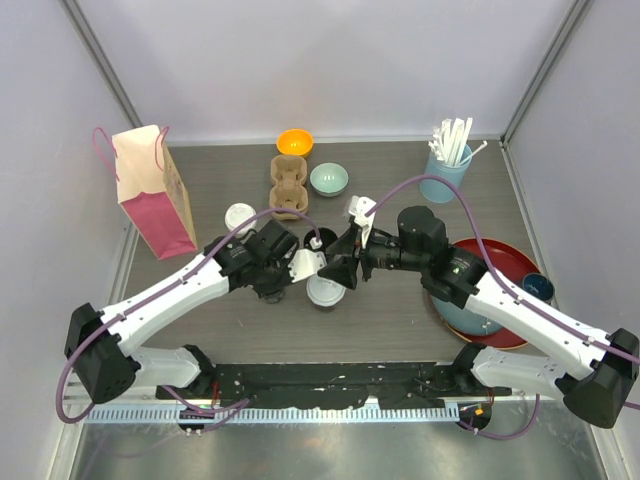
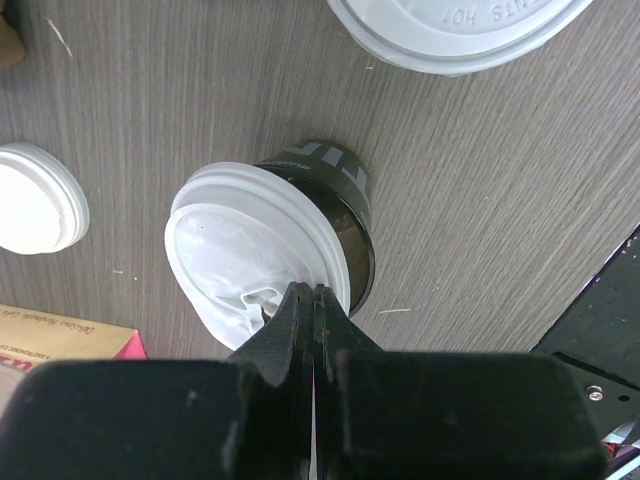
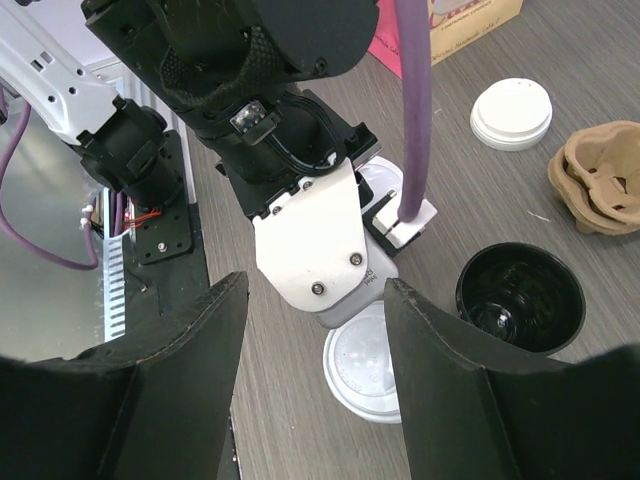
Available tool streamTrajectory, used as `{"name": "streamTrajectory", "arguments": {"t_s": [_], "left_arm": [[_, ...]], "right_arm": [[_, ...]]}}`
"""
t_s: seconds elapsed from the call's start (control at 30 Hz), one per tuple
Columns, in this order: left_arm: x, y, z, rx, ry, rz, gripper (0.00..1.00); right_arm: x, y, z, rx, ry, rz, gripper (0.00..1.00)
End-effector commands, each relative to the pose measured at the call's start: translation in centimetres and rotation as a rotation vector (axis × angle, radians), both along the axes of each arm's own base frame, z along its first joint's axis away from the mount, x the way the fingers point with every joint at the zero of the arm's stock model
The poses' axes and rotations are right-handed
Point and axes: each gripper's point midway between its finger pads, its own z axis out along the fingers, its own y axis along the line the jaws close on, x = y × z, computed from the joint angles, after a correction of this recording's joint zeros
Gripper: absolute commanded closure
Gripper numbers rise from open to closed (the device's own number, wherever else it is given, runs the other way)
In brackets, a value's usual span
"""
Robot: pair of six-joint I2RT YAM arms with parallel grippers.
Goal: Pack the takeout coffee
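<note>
Left tool is shut tight, its fingers pressed flat together, the tips touching the near edge of a white lid that sits askew on a black paper cup; whether the lid itself is pinched I cannot tell. That cup stands upright on the grey desk. Just beside it is a second white-lidded cup. An open black cup stands near, close to the brown cardboard carrier. Another white lid lies further off, toward the pink paper bag. Right tool hangs part open and holds nothing, close over the second white-lidded cup and facing the left arm's wrist
</note>
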Motion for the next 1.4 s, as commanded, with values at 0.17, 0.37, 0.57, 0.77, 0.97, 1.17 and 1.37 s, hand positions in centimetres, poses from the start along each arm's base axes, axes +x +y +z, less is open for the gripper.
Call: {"name": "streamTrajectory", "arguments": {"t_s": [0.17, 0.37, 0.57, 0.77, 0.97, 1.17, 1.37], "left_arm": [[-0.4, -0.6, -1.5, 0.001, 0.05, 0.0, 1.0], [-0.4, -1.0, -0.2, -0.042, 0.032, 0.01, 1.0], [-0.1, -1.3, 2.1, -0.117, -0.032, 0.013, 1.0], [-1.1, -1.6, 1.7, -0.145, 0.0, -0.021, 1.0], [-1.7, -1.6, 0.3, -0.125, 0.034, -0.051, 1.0], [-1.5, -1.4, -1.0, -0.079, 0.048, -0.052, 1.0], [-0.8, -1.5, -0.9, -0.071, 0.023, -0.046, 1.0]], "right_arm": [[-0.1, -0.2, 1.8, 0.052, -0.04, -0.006, 0.38], [0.0, -0.2, 1.6, 0.047, -0.042, -0.011, 0.38], [0.1, -0.2, 1.9, 0.044, -0.046, -0.01, 0.38], [0.2, -0.2, 2.1, 0.041, -0.05, -0.013, 0.37], [0.1, -0.2, 2.2, 0.042, -0.048, -0.009, 0.37], [0.1, -0.2, 2.2, 0.039, -0.046, -0.006, 0.37], [-0.1, -0.2, 2.2, 0.036, -0.044, 0.002, 0.37]]}}
